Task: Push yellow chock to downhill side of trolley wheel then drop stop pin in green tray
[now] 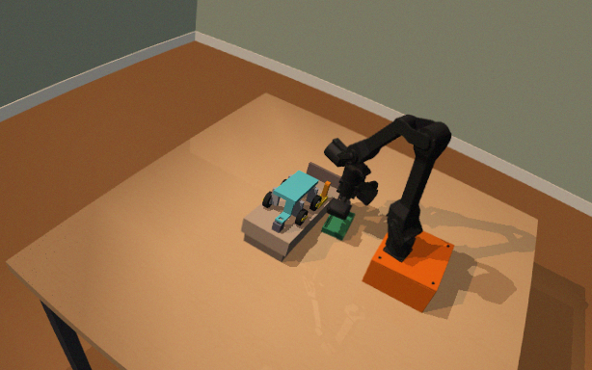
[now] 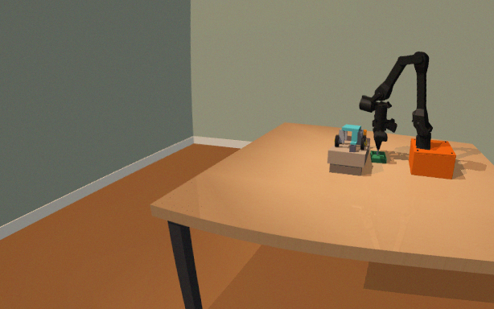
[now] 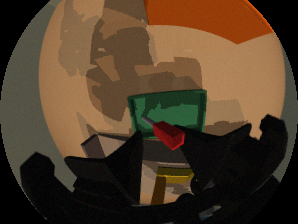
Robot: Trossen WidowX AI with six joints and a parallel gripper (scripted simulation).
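The turquoise trolley point(image 1: 296, 185) point(image 2: 351, 128) stands on the grey-brown ramp. The yellow chock point(image 1: 327, 188) point(image 2: 364, 133) point(image 3: 175, 173), with its orange handle upright, is beside the trolley's wheel on the side facing the ramp's end wall; it looks close against it, but contact is not clear. My gripper point(image 1: 338, 212) point(image 2: 378, 149) point(image 3: 157, 131) is partly open, low over the green tray point(image 1: 333, 235) point(image 2: 385, 161) point(image 3: 167, 93). The stop pin point(image 3: 169, 134) is tilted between the open fingers, its head near one finger and its grey shaft over the tray. Whether it touches that finger is unclear.
The ramp point(image 1: 265, 230) point(image 2: 346, 156) stands right beside the tray, with a raised wall point(image 1: 324, 174) at its far end. The orange robot base point(image 1: 410, 284) point(image 2: 430, 161) point(image 3: 200, 17) is on the tray's other side.
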